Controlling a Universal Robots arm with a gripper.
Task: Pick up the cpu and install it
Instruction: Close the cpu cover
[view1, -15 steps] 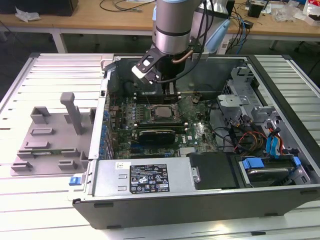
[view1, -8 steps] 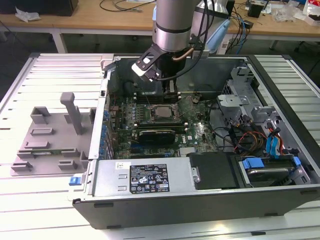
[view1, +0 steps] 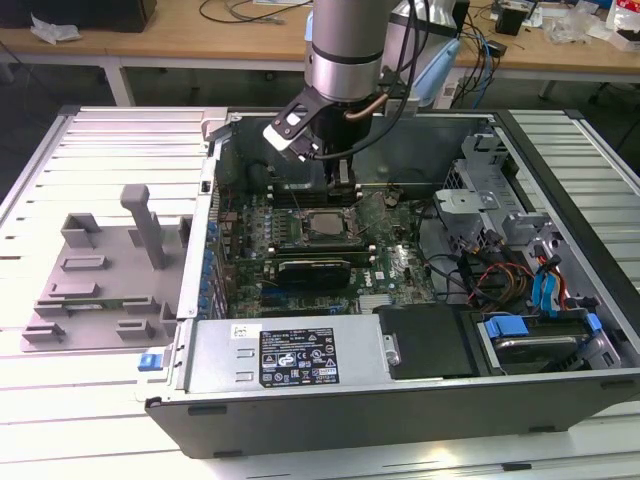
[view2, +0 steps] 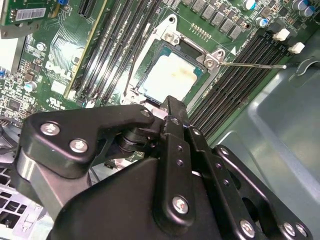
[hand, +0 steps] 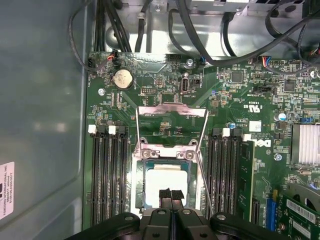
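Observation:
The cpu (hand: 161, 181), a small square chip with a pale silver top, lies flat inside the socket frame (hand: 139, 186) on the green motherboard (hand: 240, 100). The exterior view has the cpu (view1: 322, 225) in the middle of the open computer case. My gripper (hand: 170, 196) hangs just above the chip's near edge, its two black fingers pressed together with nothing between them. In the second wrist view the fingertips (view2: 169, 106) end right beside the cpu (view2: 170, 75). The socket's metal load plate (hand: 172, 117) is swung open away from the chip.
Black memory slots (hand: 107, 175) flank the socket on both sides. A thin metal lever (view2: 252, 65) sticks out beside the socket. A grey plastic tray (view1: 105, 270) sits on the table at the exterior view's left. Cables (view1: 490, 275) and drive bays (view1: 535, 335) fill the case's right part.

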